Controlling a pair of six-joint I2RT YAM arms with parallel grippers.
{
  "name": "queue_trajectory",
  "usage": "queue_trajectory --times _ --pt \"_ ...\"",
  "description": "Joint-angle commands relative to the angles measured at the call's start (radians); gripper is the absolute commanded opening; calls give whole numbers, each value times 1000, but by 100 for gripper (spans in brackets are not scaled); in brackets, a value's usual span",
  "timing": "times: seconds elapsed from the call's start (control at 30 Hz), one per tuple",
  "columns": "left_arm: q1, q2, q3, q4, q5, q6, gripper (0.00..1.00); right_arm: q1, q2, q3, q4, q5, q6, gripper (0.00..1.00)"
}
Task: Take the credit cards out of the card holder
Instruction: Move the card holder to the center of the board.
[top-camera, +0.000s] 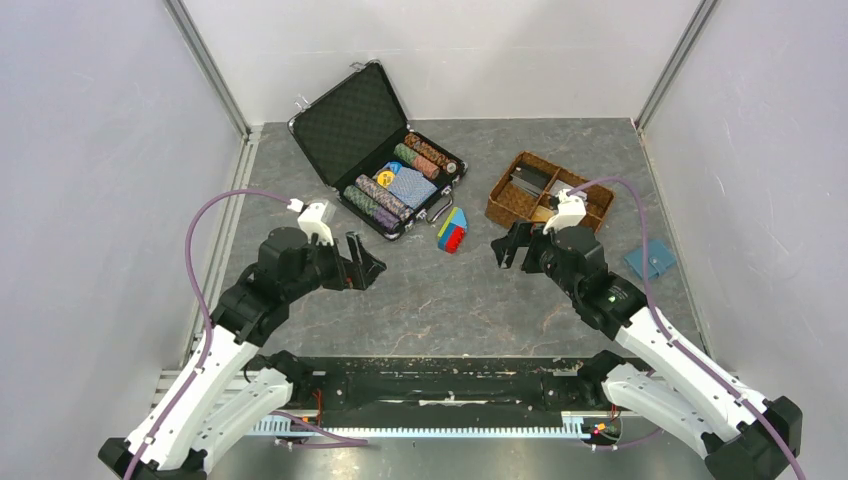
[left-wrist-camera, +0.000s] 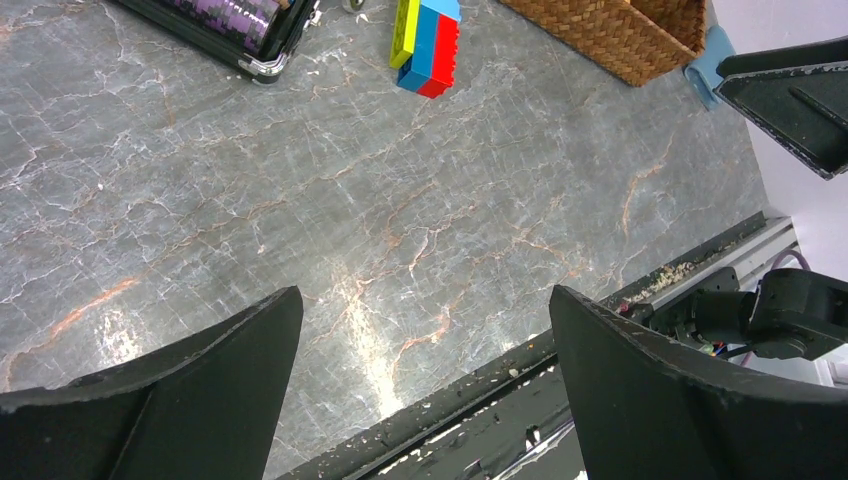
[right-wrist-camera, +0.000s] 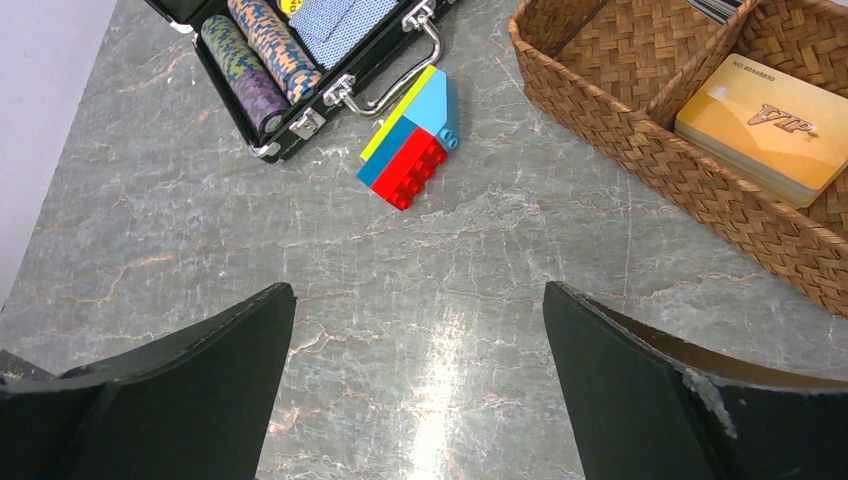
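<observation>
Nearest the top camera, left gripper and right gripper hung mid-frame, jaws apart, empty; card holder lay flat at far right, squarish, corners diamond-wise. Left wrist: its blue corner showed upper right. Right wrist: orange-yellow card lay in wicker tray, upper right, long axis slanting down-right; removal looked not yet begun.

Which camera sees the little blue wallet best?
The top camera. It shows the whole wallet lying flat in plain sight, to the right of the basket. The left wrist camera catches only a blue edge of it poking out from behind the basket. The right wrist camera doesn't show it at all.
</observation>
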Motion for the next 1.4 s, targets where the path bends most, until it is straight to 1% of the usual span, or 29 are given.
queue_trajectory --times 0.0,0.2,0.37,0.43,0.6,0.77,0.83,0.9,1.03,1.07,1.13,1.2,1.3,1.33,1.37 --pt "5 -20 -4 25 -9 -4 100 3 -16 17 20 47 35 98" --pt "5 -27 -6 24 -16 0 100 3 -11 27 20 54 53 98" --pt "5 -32 -7 24 -15 0 100 2 12 48 2 107 92 98" --pt "5 -34 -9 25 -18 0 100 3 26 63 -35 204 127 98" --pt "5 -21 -8 21 -13 3 100 1 68 116 -111 462 141 98" --pt "5 -19 -7 22 -5 4 100 -3 104 108 -121 770 142 94" --pt "5 -22 -9 23 -4 5 100 -24 132 108 -140 861 128 92" --pt "4 -24 -10 22 -5 5 100 -85 161 111 -164 906 113 88" --pt "5 -19 -10 23 2 2 100 -275 213 108 -202 872 102 79" --pt "5 -19 -10 25 5 3 100 -318 219 102 -201 864 99 79" --pt "5 -13 -12 26 11 3 100 -377 239 88 -200 877 96 76" --pt "4 -9 -11 26 13 2 100 -426 261 74 -196 896 93 69" --pt "5 -3 -9 27 14 3 100 -500 303 52 -172 894 78 55" --pt "5 -1 -10 26 14 2 100 -525 320 46 -153 886 62 52" --pt "5 1 -11 26 16 2 100 -550 334 39 -135 881 45 51"
